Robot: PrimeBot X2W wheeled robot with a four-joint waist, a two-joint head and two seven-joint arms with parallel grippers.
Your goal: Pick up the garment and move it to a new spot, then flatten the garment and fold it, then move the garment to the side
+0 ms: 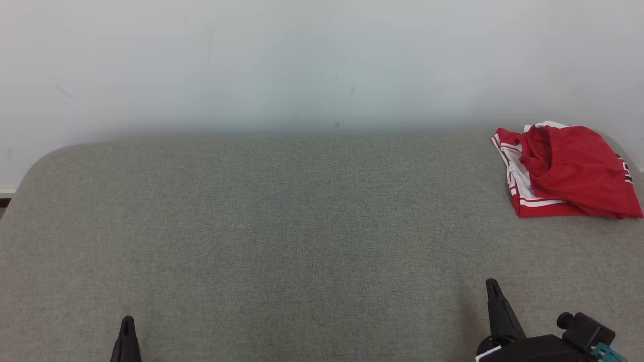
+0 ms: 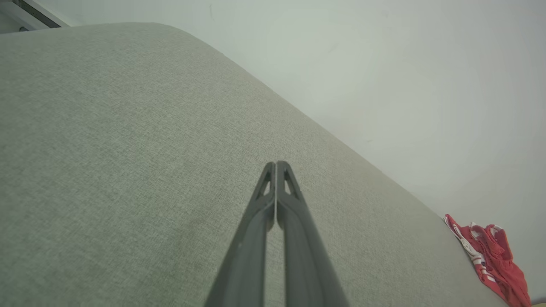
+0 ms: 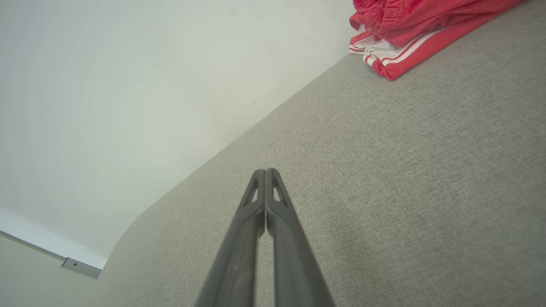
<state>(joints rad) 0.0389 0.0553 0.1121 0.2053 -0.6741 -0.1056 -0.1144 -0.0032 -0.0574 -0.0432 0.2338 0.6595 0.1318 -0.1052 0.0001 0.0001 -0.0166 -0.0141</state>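
At the far right corner of the grey surface (image 1: 302, 226): red garment (image 1: 568, 171) in a compact, layered heap, clear of both claws.
Reads more like an end state than a start: lies stacked with white-striped hems roughly aligned, off to the side by the wall, yet rumpled on top, so cannot rule out an untouched pile. Left claw (image 1: 127, 322) and right claw (image 1: 491, 285) at the near edge, each pressed together and holding nothing, well apart from the cloth. If folded, leaves nothing to do; if not, every step.

Garment (image 1: 568, 171): soft matt cloth. Work surface (image 1: 302, 226): coarse woven fabric. Jaws: matt, probably plastic.
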